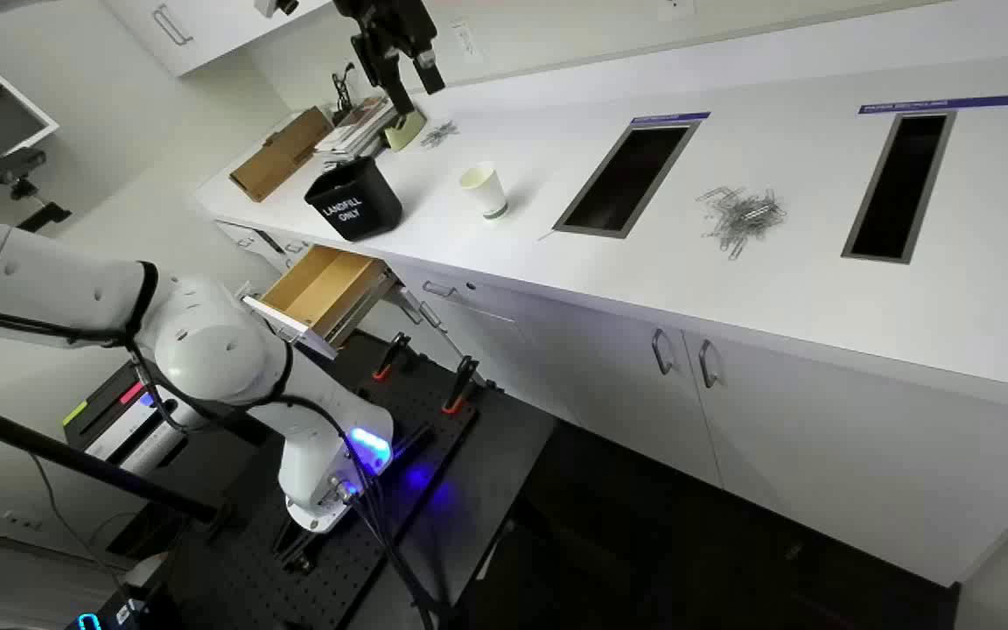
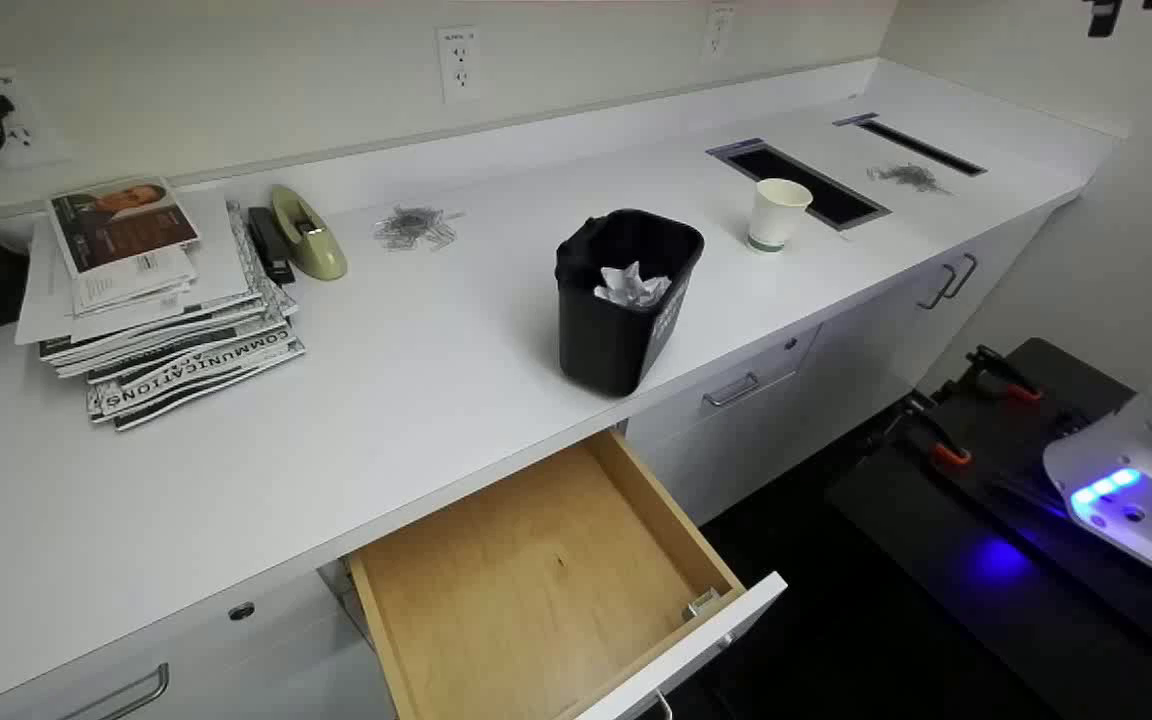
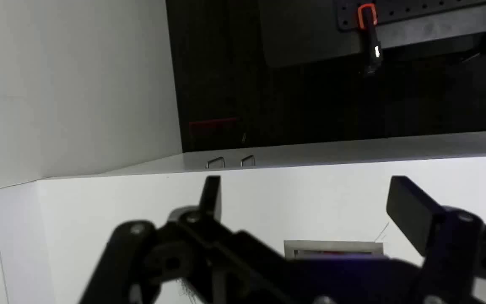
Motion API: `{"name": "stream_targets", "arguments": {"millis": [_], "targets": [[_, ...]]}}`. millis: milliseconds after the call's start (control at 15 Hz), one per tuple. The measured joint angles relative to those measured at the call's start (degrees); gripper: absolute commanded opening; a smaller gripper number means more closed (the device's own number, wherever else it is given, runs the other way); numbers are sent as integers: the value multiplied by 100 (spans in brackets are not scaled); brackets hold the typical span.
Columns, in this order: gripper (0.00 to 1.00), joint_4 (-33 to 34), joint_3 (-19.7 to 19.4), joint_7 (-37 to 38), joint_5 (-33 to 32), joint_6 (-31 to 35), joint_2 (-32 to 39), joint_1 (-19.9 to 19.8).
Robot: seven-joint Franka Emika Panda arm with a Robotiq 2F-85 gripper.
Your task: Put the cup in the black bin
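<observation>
A white paper cup with a green band near its base stands upright on the white counter, seen in both exterior views (image 1: 485,191) (image 2: 778,212). The black bin, lettered "LANDFILL ONLY", stands near the counter's front edge (image 1: 355,203) (image 2: 598,335). Crumpled white paper (image 2: 633,286) lies inside it. My gripper is high above the counter, apart from cup and bin, at the top of an exterior view (image 1: 417,94). Its fingertips just show at another view's top right corner (image 2: 1128,10). In the wrist view the gripper (image 3: 304,190) is open and empty. Cup and bin are out of the wrist view.
A drawer (image 1: 322,293) stands pulled out below the bin. Two framed slots (image 1: 631,179) (image 1: 898,188) open in the counter, with a paper clip pile (image 1: 745,217) between them. A magazine stack (image 2: 171,310) and a tape dispenser (image 2: 308,235) lie beyond the bin.
</observation>
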Motion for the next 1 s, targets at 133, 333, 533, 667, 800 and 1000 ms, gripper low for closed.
{"name": "stream_targets", "arguments": {"millis": [133, 333, 533, 667, 800, 1000], "targets": [[100, 0, 0, 0, 0, 1, 0, 0], [100, 0, -11, 0, 0, 1, 0, 12], [100, -38, -52, 1, 216, 132, 17, 138], [100, -159, -54, 0, 607, 443, 27, 298], [100, -346, -37, 1, 968, 815, 30, 507], [100, -722, 80, 1, 1338, 1523, 31, 801]]}}
